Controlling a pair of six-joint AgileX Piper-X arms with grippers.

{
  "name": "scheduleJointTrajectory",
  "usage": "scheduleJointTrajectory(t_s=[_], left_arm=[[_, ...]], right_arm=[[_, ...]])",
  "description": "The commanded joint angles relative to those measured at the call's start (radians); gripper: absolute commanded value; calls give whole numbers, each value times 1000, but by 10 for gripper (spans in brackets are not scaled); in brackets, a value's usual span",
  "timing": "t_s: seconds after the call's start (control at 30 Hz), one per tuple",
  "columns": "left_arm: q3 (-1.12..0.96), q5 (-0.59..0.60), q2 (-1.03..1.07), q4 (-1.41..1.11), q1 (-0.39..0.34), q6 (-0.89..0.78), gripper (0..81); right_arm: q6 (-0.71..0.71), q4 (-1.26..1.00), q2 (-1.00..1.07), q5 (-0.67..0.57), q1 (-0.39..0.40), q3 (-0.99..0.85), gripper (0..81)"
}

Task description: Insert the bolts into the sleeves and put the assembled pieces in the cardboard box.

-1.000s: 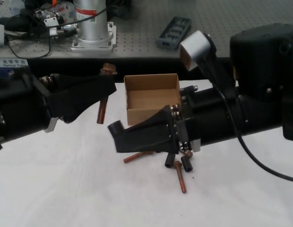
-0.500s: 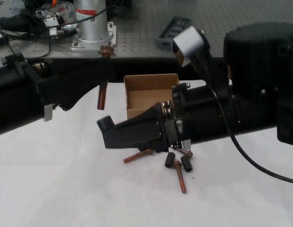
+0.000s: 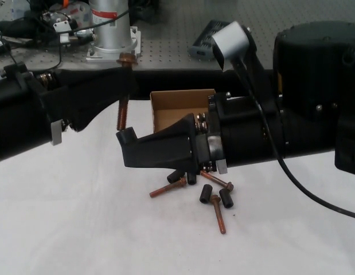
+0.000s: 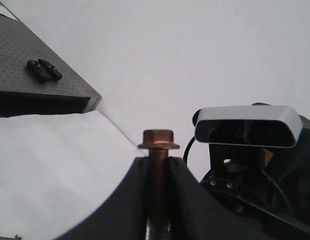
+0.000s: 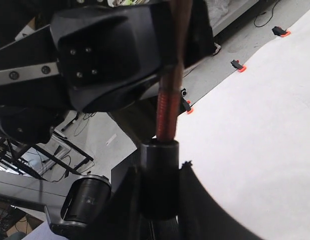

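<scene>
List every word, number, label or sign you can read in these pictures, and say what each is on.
No text can be read anywhere.
cardboard box: plain walls, no print.
bolt in the left gripper: no legible mark on its head.
sleeve in the right gripper: plain black.
camera housing: no readable marking.
</scene>
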Motion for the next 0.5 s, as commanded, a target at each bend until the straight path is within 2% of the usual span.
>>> scheduleJointTrajectory(t_s=[0.0,0.47], left_arm=[[-4,15,-12,-21,-1,-51,6],[-4,15,-12,-21,-1,-89,6]], right_arm=[[-5,-19,-1,1,2,-4,29],[11,-65,-1,47,2,-4,29]])
